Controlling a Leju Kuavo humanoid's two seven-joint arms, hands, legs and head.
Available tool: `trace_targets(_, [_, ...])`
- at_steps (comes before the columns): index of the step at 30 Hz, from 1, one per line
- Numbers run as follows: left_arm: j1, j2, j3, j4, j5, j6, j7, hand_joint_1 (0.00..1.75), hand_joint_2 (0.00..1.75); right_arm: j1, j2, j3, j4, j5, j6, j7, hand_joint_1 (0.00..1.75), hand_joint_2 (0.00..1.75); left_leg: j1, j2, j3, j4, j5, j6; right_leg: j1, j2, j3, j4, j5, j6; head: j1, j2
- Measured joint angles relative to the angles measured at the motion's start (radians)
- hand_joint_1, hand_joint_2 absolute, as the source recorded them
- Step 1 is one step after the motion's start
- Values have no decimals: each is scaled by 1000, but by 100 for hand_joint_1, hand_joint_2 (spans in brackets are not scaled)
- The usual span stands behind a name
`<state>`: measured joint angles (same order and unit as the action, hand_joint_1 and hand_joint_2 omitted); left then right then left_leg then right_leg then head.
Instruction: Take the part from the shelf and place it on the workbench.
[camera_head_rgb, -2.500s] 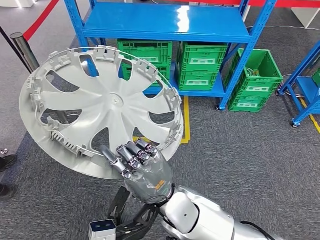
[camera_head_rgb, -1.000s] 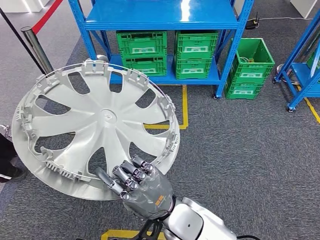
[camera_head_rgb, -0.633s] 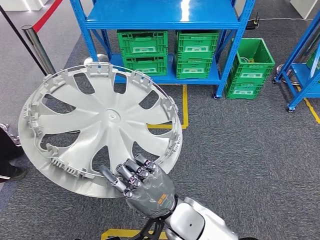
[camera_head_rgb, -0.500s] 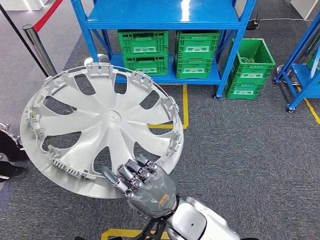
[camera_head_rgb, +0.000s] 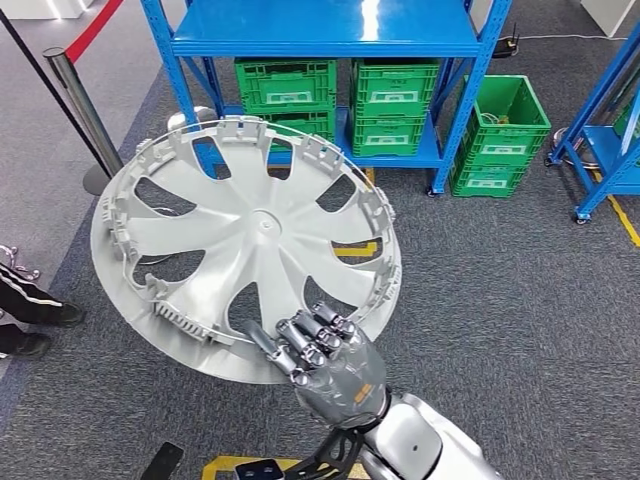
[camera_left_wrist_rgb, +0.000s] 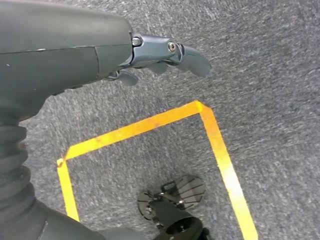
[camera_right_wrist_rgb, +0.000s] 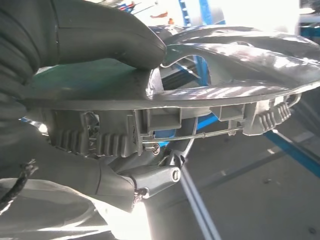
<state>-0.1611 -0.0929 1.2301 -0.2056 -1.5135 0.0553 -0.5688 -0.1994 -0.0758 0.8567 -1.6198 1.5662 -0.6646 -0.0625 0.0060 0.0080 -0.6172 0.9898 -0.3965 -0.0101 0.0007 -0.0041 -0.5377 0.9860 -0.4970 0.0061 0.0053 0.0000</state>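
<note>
shifted rightward: ribbed silver spoked wheel cover (camera_head_rgb: 249, 240), right hand (camera_head_rgb: 332, 365) fingers (camera_head_rgb: 302, 335) clamped on its rim

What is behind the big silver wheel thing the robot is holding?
Behind the wheel cover, held by the right hand, you can see grey carpet, yellow floor tape and the blue shelf with green crates. Its solid spokes hide part of the left crate and floor.

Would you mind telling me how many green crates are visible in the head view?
At least 6: two stacked at the shelf's lower left, two stacked beside them, two stacked on the floor. The wheel cover may hide more.
</note>
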Motion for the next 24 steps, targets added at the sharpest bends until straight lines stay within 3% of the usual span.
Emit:
trace_targets(3, [-2, -7, -21, 0, -9, 1, 20, 0, 175, 54, -3, -68, -38, 0, 0, -58, 175, 175, 0, 0, 0, 0, 0, 0, 0, 0, -1, 0, 0, 0, 0, 0])
trace_targets(6, [-1, -19, -46, 0, -16, 0, 49, 0, 175, 143, 4, -183, -98, 0, 0, -170, 175, 175, 0, -3, -2, 0, 0, 0, 0, -3, -1, 0, 0, 0, 0, 0])
trace_targets(11, [7, -45, -80, 0, -20, 0, 93, 0, 175, 288, 57, -381, -192, 2, 0, -353, 175, 175, -1, -3, -4, 1, 0, 0, 0, -3, -2, 0, 0, 0, 0, 0])
trace_targets(16, [10, -58, -95, 0, -20, 0, 99, 0, 175, 349, 88, -477, -236, 2, 0, -374, 175, 175, -1, -3, -4, 1, 0, 0, 0, -2, -2, 0, 0, 0, 0, 0])
trace_targets(24, [11, -66, -107, 0, -23, -2, 105, 0, 175, 391, 113, -535, -266, 2, 0, -414, 175, 175, 0, -3, -4, 1, 1, 1, 0, -3, -2, 0, 0, 0, 0, 0])
